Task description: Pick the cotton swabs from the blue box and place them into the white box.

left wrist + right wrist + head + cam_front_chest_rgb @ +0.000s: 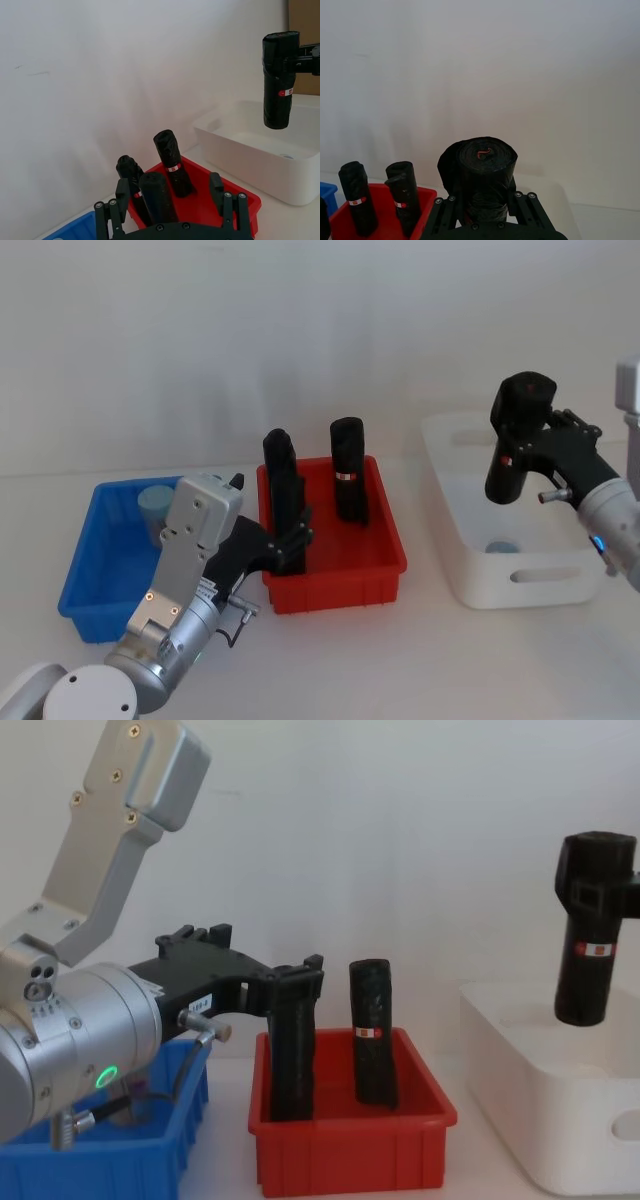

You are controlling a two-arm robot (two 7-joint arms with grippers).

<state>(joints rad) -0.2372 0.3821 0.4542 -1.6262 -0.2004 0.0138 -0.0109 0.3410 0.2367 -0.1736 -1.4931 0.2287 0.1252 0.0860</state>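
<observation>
One cotton swabs tub [155,506] with a pale blue lid stands in the far part of the blue box [100,585]. Another pale blue lid [502,547] shows on the floor of the white box [520,585]. My right gripper [520,447] hangs above the white box, shut on a black roll [512,445] with a red-white label, also seen in the chest view [593,945]. My left gripper [293,545] reaches over the red box [335,585], open, its fingers [122,192] on either side of a standing black roll [157,197].
The red box sits between the blue and white boxes and holds black rolls, one at its back [348,480] and one near my left gripper [280,475]. A plain white wall stands behind the table. Bare tabletop lies in front of the boxes.
</observation>
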